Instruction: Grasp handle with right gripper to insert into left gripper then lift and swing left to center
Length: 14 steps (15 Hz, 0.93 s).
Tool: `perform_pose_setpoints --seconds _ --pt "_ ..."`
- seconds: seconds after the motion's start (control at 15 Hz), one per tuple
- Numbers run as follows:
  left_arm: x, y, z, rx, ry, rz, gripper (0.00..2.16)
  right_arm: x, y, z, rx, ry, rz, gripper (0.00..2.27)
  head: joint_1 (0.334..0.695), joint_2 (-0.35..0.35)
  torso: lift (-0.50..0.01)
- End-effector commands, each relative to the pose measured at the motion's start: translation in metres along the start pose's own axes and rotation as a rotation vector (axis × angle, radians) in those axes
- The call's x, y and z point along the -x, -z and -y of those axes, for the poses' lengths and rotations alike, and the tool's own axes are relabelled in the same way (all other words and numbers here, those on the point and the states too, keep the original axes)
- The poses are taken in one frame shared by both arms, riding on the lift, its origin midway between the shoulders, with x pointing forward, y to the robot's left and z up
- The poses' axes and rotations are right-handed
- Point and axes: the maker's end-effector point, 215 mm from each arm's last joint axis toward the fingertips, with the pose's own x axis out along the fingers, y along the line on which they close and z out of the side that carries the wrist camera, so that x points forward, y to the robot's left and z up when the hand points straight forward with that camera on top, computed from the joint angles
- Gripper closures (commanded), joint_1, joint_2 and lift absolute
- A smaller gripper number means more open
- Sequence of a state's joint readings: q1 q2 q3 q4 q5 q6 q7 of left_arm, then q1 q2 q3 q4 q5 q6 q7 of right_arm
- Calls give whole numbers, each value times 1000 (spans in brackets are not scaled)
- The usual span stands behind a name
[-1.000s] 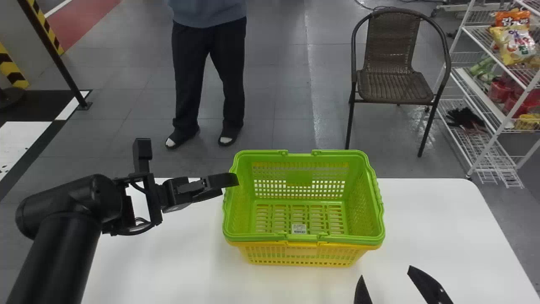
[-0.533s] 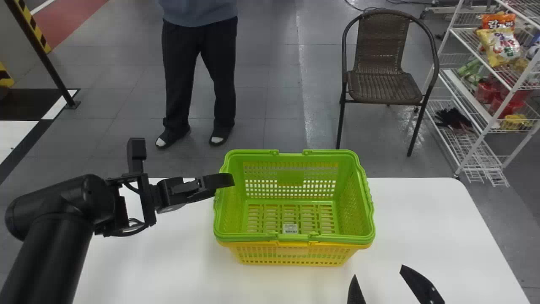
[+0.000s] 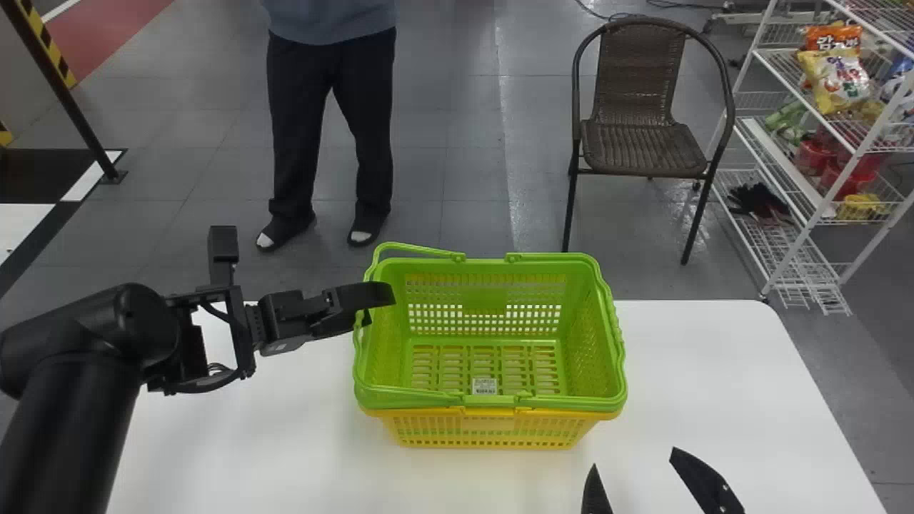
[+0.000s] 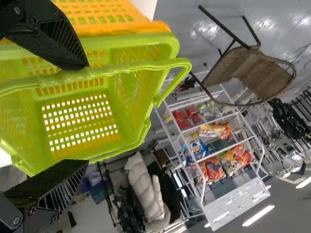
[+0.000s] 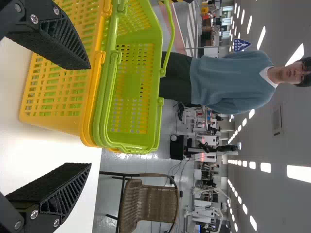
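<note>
Left fingers (image 3: 368,294) gape beside the slim green handle (image 4: 146,65).

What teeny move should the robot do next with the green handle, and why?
Perhaps lift the left gripper a little and ease it toward the basket's middle. The green handle is tilted up off the rim on that side, not standing upright, and runs right by the tip of one finger. The fingers are apart, so going slowly might stop it slipping off.

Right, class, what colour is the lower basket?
The lower basket is yellow, clearest in the right wrist view.
</note>
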State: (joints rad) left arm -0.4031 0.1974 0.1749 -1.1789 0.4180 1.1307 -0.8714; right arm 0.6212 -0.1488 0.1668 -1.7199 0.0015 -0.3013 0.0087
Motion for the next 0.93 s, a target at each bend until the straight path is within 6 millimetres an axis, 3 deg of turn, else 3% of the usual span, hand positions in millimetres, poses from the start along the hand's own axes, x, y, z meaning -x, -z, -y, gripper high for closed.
perform_pose_setpoints --seconds 0.0,0.33,0.87 --pt "-2 2 20 25 40 -25 137 0 0 1 -1 2 1 103 695 15 0" --pt "-8 5 55 68 122 -79 137 1 0 5 2 9 4 103 695 -18 0" --pt "-29 13 89 47 159 -161 137 0 -8 37 4 70 25 93 695 -81 0"
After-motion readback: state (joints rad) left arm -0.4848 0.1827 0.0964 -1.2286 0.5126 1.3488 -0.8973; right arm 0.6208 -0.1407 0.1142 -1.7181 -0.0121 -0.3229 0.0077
